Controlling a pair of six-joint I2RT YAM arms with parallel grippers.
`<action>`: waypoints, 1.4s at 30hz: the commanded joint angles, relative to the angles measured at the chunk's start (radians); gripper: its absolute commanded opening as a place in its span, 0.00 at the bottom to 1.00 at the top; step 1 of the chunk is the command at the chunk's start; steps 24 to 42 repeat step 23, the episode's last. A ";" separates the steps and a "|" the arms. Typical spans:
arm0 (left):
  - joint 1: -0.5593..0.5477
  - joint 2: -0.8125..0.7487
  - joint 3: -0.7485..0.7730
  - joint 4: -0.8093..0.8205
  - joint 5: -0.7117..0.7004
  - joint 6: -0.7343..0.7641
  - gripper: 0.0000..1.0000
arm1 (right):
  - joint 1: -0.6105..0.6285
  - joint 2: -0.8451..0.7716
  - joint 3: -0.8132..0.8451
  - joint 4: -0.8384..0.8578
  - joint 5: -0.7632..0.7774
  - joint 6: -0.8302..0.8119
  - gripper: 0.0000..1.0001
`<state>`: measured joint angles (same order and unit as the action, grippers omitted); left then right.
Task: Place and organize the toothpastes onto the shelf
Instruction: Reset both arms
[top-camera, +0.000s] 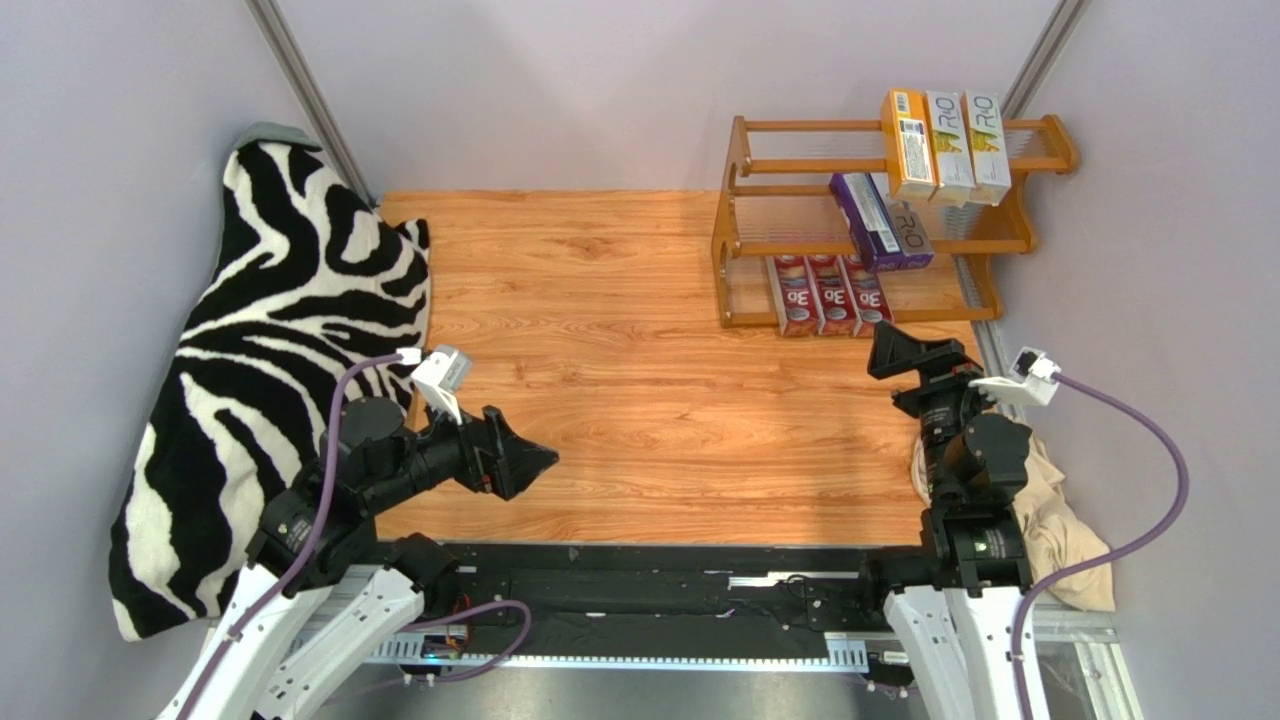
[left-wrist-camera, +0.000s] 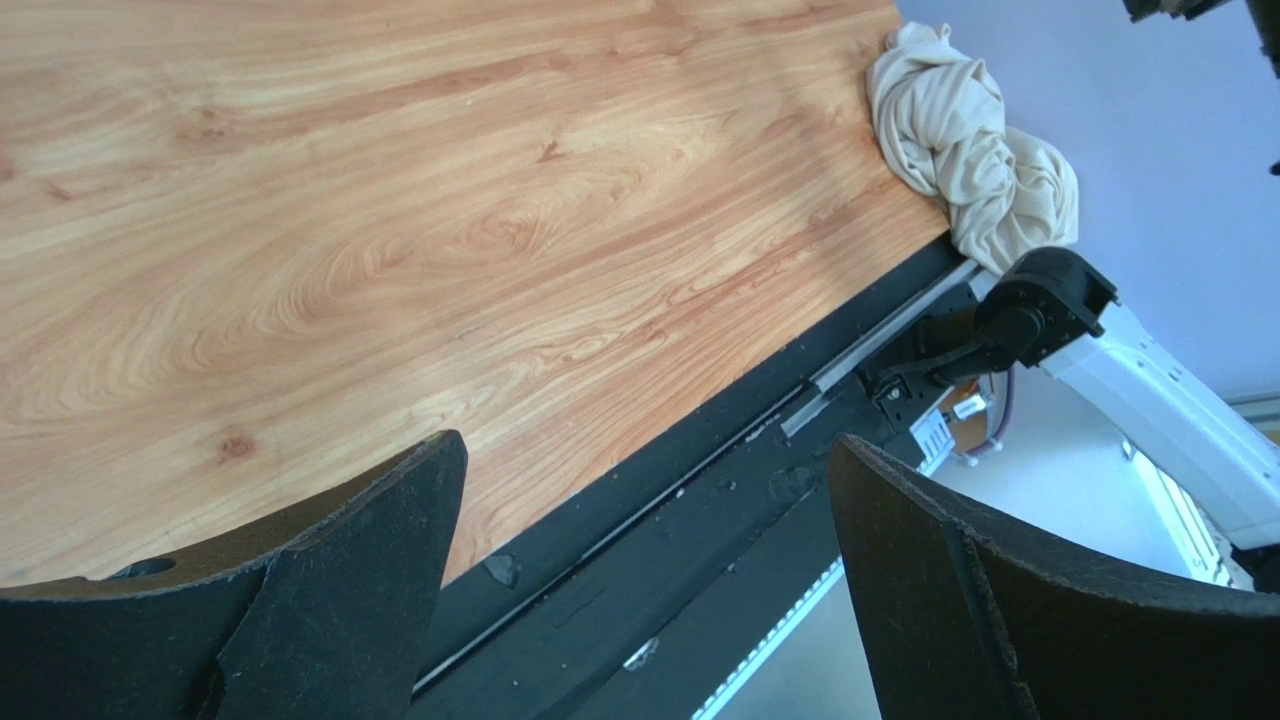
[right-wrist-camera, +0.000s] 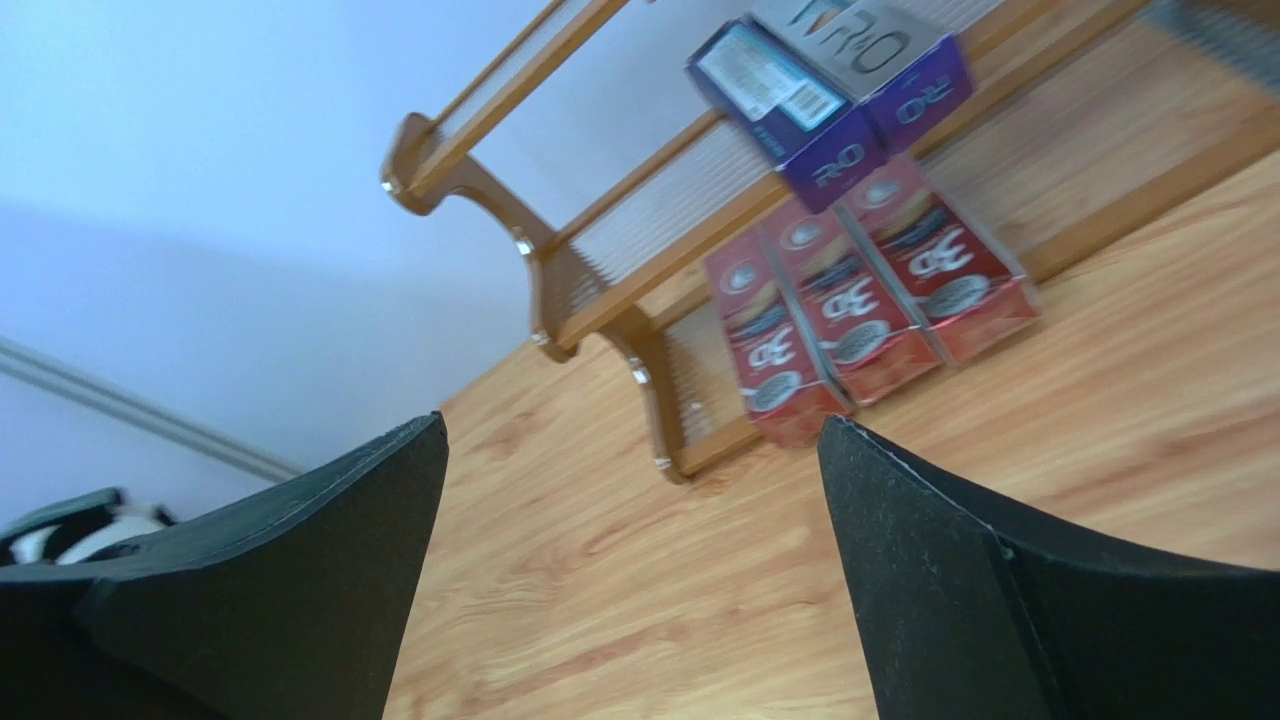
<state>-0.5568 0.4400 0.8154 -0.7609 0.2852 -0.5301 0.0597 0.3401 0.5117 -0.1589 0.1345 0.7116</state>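
The wooden shelf (top-camera: 732, 225) stands at the far right of the table. Three red cartons (top-camera: 825, 294) lie side by side on its bottom tier, two purple cartons (top-camera: 881, 221) on the middle tier, and orange-yellow and white cartons (top-camera: 947, 146) on the top tier. In the right wrist view the shelf (right-wrist-camera: 564, 270), red cartons (right-wrist-camera: 864, 300) and purple cartons (right-wrist-camera: 827, 98) show ahead. My right gripper (top-camera: 897, 351) is open and empty just in front of the shelf (right-wrist-camera: 631, 450). My left gripper (top-camera: 538, 458) is open and empty over the near left table (left-wrist-camera: 646, 480).
A zebra-print cloth (top-camera: 256, 360) covers the table's left side. A beige cloth (top-camera: 1059, 518) lies bunched at the near right edge, also in the left wrist view (left-wrist-camera: 977, 143). Grey walls close in the left, back and right. The black base rail (top-camera: 661, 578) runs along the near edge.
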 joint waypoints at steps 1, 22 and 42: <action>-0.003 0.008 0.074 -0.031 -0.029 0.050 0.99 | 0.005 0.019 0.152 -0.293 0.128 -0.182 1.00; -0.003 0.161 0.308 -0.144 -0.360 0.236 0.99 | 0.005 0.051 0.386 -0.455 0.108 -0.276 1.00; -0.003 0.155 0.304 -0.134 -0.369 0.229 0.99 | 0.005 0.050 0.386 -0.459 0.103 -0.278 1.00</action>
